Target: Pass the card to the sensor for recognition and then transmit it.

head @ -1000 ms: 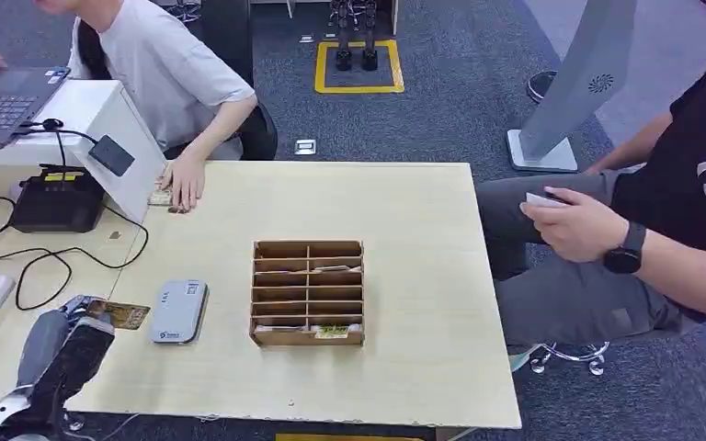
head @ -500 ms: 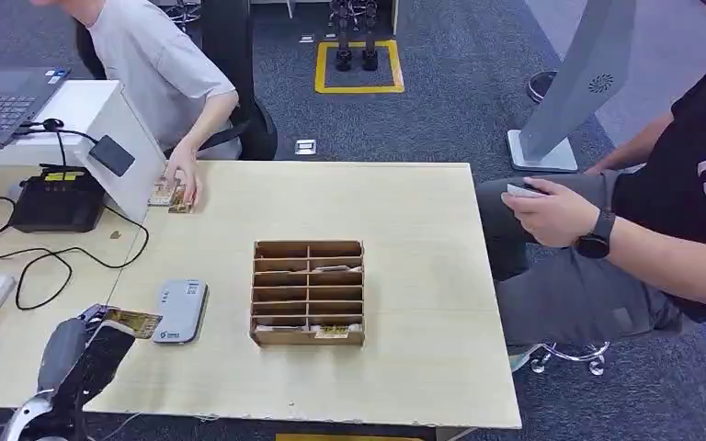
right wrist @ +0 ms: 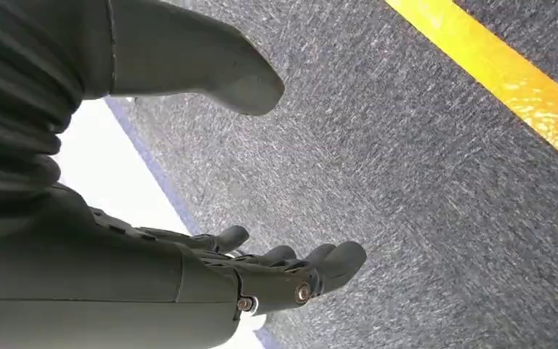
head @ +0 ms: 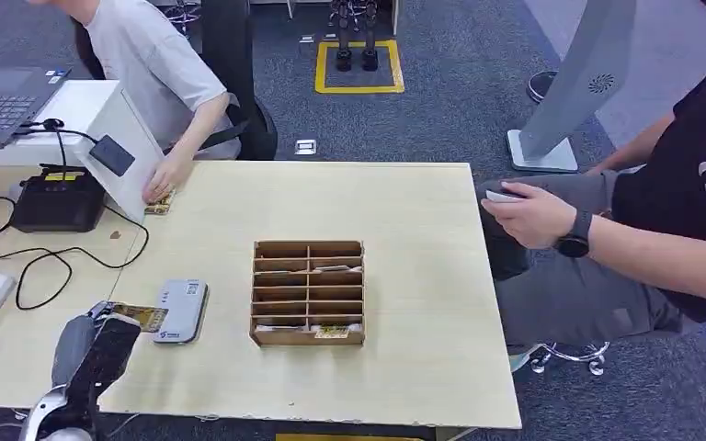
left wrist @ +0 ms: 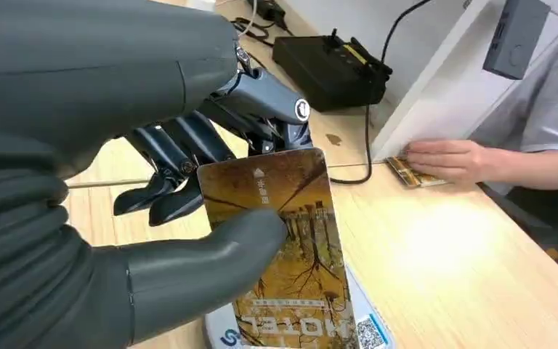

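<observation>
in the head view the robot's left hand (head: 101, 342) came in at the near left corner of the pale wooden table (head: 404, 276), pinching a golden-brown hotel key card (head: 138, 317) whose far end reached the left edge of the flat grey card sensor (head: 180, 310) lying on the tabletop. just right of the sensor stood a brown wooden sorting box with two columns of slots (head: 308, 292), a few slots holding cards. at the far left a black device with cables (head: 58, 197) sat beside a white partition (head: 115, 138), and a person in a grey t-shirt (head: 152, 64) rested a hand on a small stack of cards (head: 158, 204) at the table's far edge. on the right a seated person in a black t-shirt (head: 699, 184) held a white card (head: 502, 196) near the table's side. in the left wrist view the left hand (left wrist: 152, 218) was clamped on the key card (left wrist: 283, 240), thick grey thumb pressed on its printed face and dark fingers (left wrist: 182, 160) behind it, the card's free end over the sensor (left wrist: 367, 331). in the right wrist view the right hand (right wrist: 189, 269) hung over dark grey carpet (right wrist: 421, 182) with a yellow stripe (right wrist: 501, 73), fingers apart and holding nothing.
</observation>
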`<act>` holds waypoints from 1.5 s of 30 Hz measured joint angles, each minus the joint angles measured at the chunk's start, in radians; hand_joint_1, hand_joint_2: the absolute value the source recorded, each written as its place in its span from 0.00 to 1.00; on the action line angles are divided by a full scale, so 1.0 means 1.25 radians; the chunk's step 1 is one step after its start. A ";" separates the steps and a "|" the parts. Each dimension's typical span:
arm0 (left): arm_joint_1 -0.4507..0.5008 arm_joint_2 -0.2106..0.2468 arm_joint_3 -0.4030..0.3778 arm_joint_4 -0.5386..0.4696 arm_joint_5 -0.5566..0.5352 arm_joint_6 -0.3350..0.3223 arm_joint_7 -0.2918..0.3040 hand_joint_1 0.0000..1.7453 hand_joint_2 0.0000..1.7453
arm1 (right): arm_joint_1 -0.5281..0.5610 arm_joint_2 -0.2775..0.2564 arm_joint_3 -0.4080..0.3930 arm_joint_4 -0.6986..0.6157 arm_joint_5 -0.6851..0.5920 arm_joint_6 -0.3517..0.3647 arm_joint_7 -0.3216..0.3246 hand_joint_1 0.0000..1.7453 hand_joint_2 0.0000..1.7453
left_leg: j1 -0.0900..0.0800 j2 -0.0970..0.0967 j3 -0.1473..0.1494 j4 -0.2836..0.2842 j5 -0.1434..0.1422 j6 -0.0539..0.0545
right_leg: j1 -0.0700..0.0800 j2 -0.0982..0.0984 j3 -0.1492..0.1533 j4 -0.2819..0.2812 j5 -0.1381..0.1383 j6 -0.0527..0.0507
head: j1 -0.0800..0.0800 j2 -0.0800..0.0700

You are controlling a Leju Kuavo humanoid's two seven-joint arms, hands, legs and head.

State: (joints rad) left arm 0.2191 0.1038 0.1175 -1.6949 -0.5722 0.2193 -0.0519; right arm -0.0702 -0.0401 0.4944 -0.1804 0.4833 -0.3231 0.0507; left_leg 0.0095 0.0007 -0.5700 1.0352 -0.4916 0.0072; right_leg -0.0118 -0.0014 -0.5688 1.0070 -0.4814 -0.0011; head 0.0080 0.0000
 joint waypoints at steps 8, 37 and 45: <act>-0.041 -0.009 0.000 0.061 0.020 0.032 0.004 1.00 1.00 | 0.000 0.002 0.000 0.000 0.012 0.006 0.005 0.00 1.00 | 0.000 0.000 0.000 0.000 0.000 0.000 | 0.000 0.000 0.000 0.000 0.000 0.000 | 0.000 0.000; -0.104 -0.029 0.001 0.191 -0.008 0.062 0.016 1.00 1.00 | -0.005 0.003 0.000 -0.001 0.031 0.004 0.012 0.00 1.00 | 0.000 0.000 0.000 0.000 0.000 0.000 | 0.000 0.000 0.000 0.000 0.000 0.000 | 0.000 0.000; -0.115 -0.037 0.001 0.205 -0.011 0.064 0.016 1.00 1.00 | -0.005 0.003 0.000 -0.001 0.034 0.002 0.012 0.00 1.00 | 0.000 0.000 0.000 0.000 0.000 0.000 | 0.000 0.000 0.000 0.000 0.000 0.000 | 0.000 0.000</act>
State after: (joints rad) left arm 0.0755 0.0580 0.1183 -1.4382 -0.5863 0.2987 -0.0313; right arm -0.0759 -0.0362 0.4944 -0.1820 0.5261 -0.3204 0.0652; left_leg 0.0095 0.0007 -0.5702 1.0352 -0.4915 0.0071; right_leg -0.0118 -0.0016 -0.5688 1.0070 -0.4813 -0.0012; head 0.0080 0.0004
